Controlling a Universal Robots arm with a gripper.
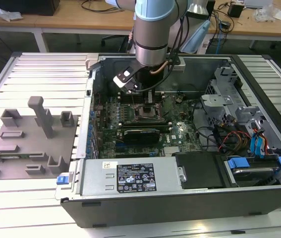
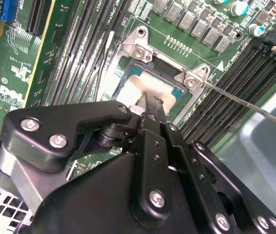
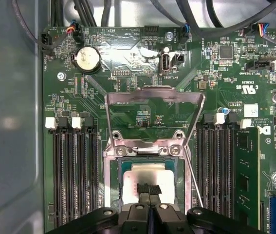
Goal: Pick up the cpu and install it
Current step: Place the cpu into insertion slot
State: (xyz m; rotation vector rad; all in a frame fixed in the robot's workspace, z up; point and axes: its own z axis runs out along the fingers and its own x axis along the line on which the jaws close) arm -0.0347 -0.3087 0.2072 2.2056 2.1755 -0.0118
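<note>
Currently your end effector (image 3: 148, 188) hangs inside the open computer case (image 1: 130, 198). Its fingers are pressed together with no gap, and the tips sit at the silvery top of the cpu (image 3: 147, 171). You see the cpu lying flat in the motherboard socket (image 3: 112, 168), with the socket's metal frame (image 3: 155, 92) swung up.

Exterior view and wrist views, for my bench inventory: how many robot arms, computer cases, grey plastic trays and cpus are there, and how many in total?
robot arm: 1
computer case: 1
grey tray: 1
cpu: 1
Total: 4
</note>
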